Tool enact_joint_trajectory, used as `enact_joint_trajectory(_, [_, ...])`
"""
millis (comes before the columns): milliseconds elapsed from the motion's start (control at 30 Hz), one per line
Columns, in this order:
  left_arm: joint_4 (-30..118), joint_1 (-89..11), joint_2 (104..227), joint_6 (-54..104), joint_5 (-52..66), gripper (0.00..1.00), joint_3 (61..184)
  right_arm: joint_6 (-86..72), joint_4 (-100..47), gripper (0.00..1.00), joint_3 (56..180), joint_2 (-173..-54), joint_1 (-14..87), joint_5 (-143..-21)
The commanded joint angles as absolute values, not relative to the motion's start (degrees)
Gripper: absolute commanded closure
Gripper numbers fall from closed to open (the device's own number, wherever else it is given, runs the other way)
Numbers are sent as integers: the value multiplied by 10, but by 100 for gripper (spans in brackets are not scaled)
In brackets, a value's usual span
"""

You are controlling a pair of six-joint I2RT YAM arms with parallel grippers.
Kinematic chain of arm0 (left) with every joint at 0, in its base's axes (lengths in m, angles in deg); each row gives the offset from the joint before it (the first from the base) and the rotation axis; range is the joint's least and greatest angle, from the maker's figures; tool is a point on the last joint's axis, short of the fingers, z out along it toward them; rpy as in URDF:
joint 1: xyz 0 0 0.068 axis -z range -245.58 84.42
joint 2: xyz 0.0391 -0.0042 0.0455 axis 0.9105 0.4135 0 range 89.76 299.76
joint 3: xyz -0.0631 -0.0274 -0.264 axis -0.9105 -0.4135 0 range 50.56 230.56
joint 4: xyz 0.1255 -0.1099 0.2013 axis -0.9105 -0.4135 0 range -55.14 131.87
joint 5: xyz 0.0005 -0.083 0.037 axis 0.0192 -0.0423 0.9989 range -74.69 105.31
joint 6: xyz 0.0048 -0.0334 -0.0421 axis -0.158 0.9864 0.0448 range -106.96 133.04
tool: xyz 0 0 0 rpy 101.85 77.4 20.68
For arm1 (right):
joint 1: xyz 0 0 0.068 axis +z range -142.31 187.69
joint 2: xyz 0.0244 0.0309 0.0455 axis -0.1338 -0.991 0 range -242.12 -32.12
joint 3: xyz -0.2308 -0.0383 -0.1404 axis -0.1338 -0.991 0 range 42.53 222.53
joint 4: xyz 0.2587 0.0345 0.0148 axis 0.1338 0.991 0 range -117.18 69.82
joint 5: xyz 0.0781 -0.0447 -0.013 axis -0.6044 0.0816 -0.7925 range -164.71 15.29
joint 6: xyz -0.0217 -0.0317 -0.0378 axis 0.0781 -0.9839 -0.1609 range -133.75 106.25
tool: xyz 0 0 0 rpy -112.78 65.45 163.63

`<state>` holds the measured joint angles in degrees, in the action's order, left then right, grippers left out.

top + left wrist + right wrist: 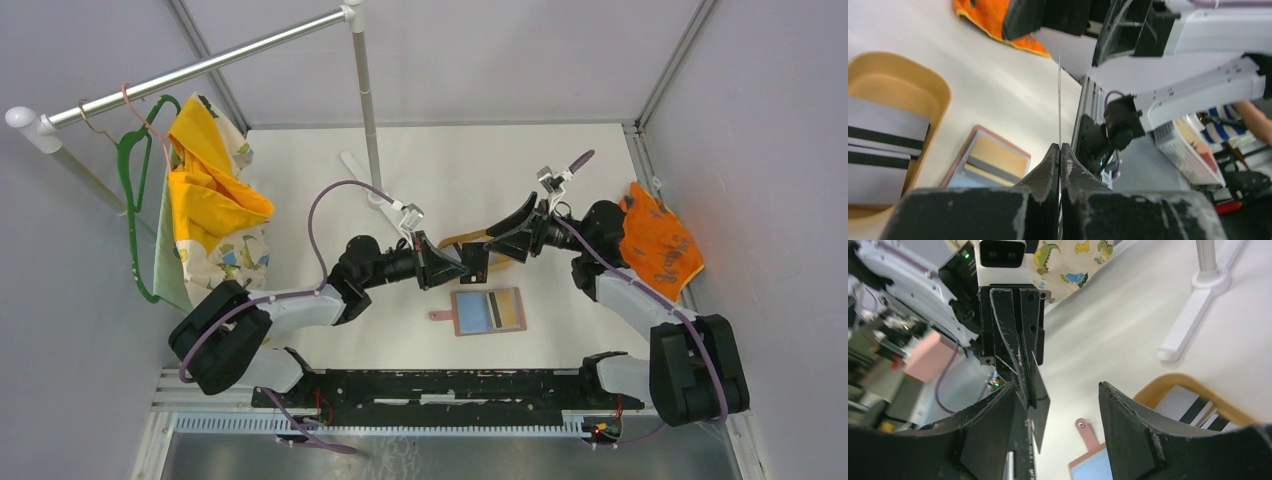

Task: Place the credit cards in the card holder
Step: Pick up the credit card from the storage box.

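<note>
Partway through: my left gripper (1059,150) pinches a black card (1040,400) in mid-air, right gripper (1057,390) fingers spread either side of it, card holder (456,312) lying open below with some cards slotted, striped cards (883,125) waiting in the tray (923,75).

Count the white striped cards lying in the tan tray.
2: the first striped card and the second striped card lie next to each other in the tray; more may be hidden beneath.

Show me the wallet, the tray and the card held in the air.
wallet (440,316): top view, on its snap tab.
tray (893,80): left wrist view, on its bare floor.
card (1041,402): right wrist view, on its dark face.
</note>
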<state>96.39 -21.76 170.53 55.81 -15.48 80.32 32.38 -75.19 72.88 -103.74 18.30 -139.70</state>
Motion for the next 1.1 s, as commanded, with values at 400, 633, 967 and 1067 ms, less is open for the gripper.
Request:
enact_joint_trajectory(400, [1052, -215, 1644, 444, -207, 98, 730, 7, -625, 47, 716, -992, 264, -1456])
enact_joint_trajectory(633, [1071, -215, 1654, 455, -207, 98, 728, 55, -659, 61, 719, -991, 267, -1460])
enact_joint_trajectory(967, [1079, -216, 1670, 463, -210, 98, 733, 132, -694, 70, 724, -983, 266, -1456])
enact_joint_trajectory(1067, [1079, -215, 1672, 464, -207, 98, 735, 149, -694, 77, 724, -983, 267, -1449])
